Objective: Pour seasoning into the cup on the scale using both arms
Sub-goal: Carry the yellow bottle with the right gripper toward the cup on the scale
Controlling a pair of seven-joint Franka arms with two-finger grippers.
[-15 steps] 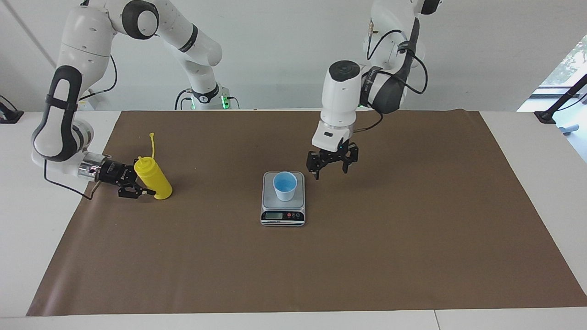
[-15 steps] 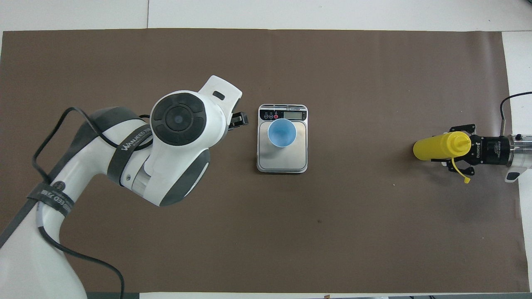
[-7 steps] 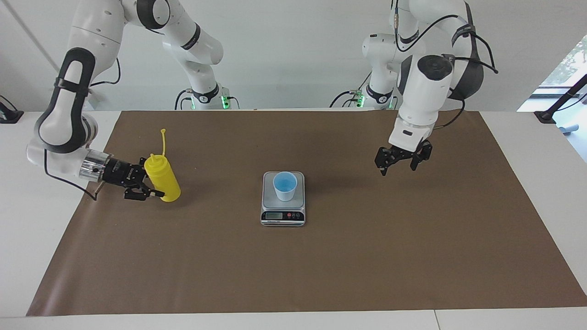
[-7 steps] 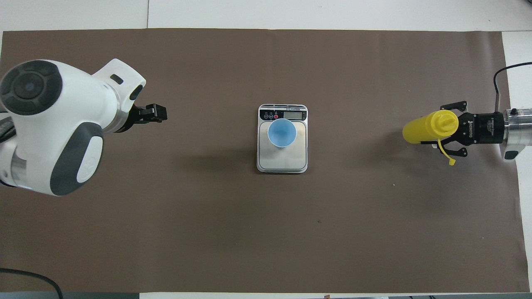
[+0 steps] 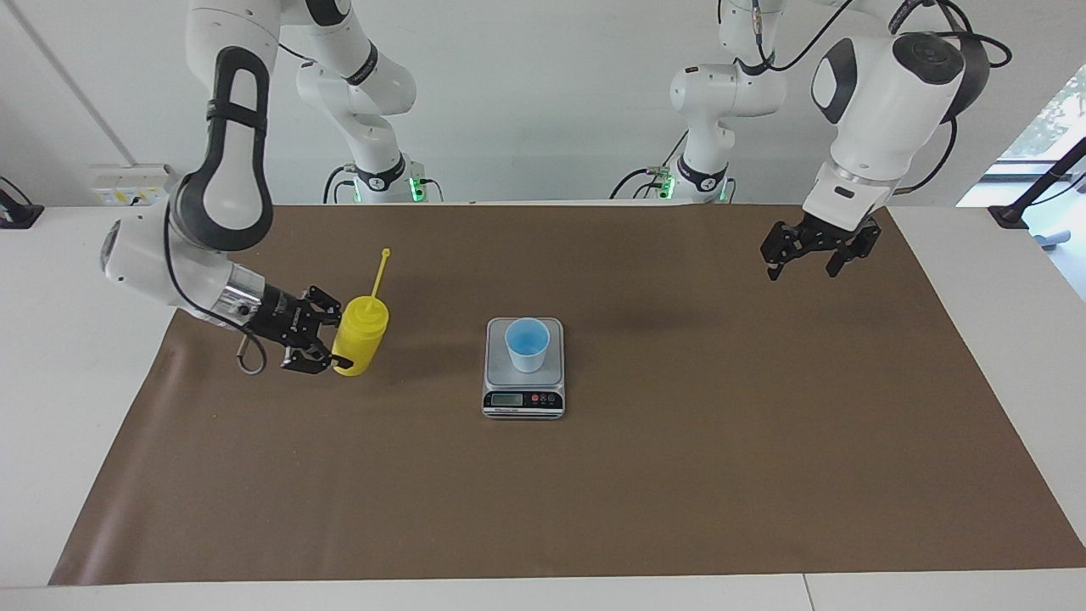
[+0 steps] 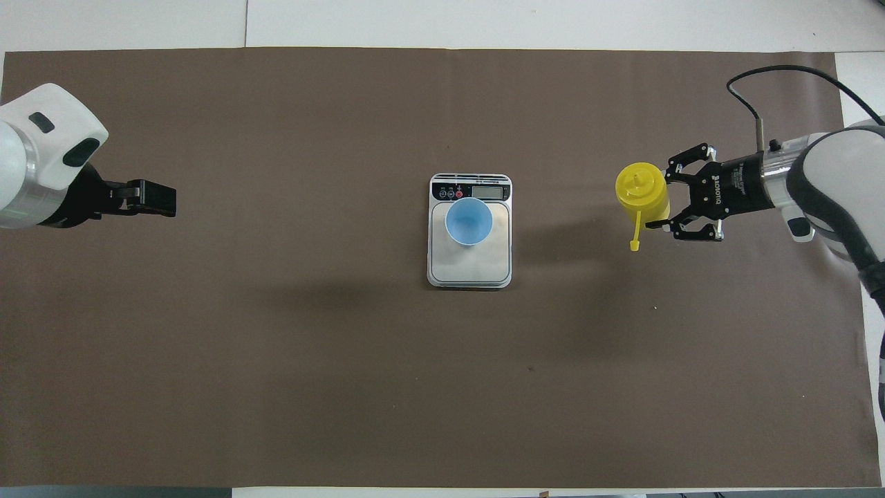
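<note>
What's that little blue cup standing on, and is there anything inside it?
The cup stands on a small silver scale, on its flat metal platform, just above the display and buttons. From overhead its blue inside looks empty. The part of the platform directly under the cup is covered.

1. The facing view looks from high across the table [image 5: 976, 280] toward both robots, at a distance.
2. The overhead view looks steeply down from above the robots' end.
3. Both share the brown mat [image 5: 679, 475] and the scale [image 5: 523, 382].
</note>
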